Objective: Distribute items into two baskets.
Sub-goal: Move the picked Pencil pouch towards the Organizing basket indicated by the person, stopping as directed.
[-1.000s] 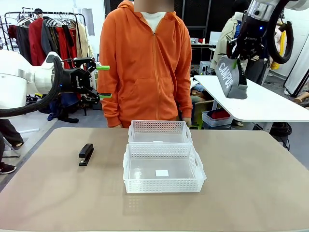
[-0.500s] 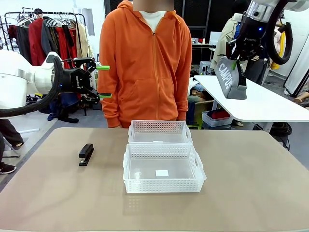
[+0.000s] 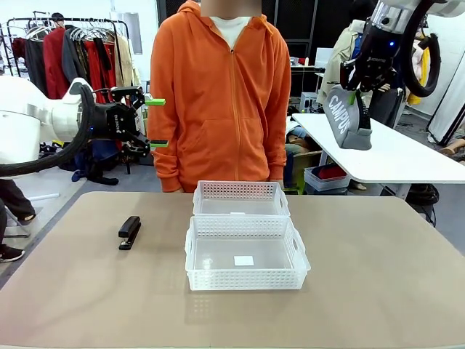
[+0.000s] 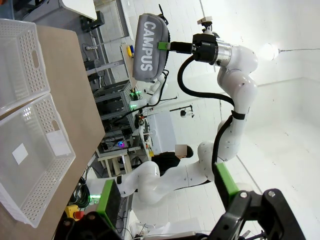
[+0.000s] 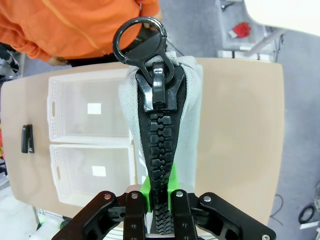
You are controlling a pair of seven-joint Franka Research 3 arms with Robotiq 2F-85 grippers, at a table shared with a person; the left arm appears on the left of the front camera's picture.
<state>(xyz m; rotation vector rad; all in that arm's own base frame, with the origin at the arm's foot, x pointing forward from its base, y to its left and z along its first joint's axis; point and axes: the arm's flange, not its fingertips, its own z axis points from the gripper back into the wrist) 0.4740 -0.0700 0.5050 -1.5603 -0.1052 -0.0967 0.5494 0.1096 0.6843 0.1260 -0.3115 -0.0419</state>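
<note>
Carry step, I'd say: the right gripper [image 3: 353, 93] in the frame's upper right is clamped on the middle of the pouch's zipped top edge, high off the tabletop [image 3: 378, 276]. Its long axis hangs near level, zip ring toward the person. Next it needs lowering over one of the baskets [image 3: 245, 279]. The left gripper [image 3: 155, 122] is wide open and empty, and the stapler [image 3: 130, 232] lies left of the baskets.

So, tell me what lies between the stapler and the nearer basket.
Nothing: the front view shows bare tabletop between the stapler and the nearer basket.
</note>
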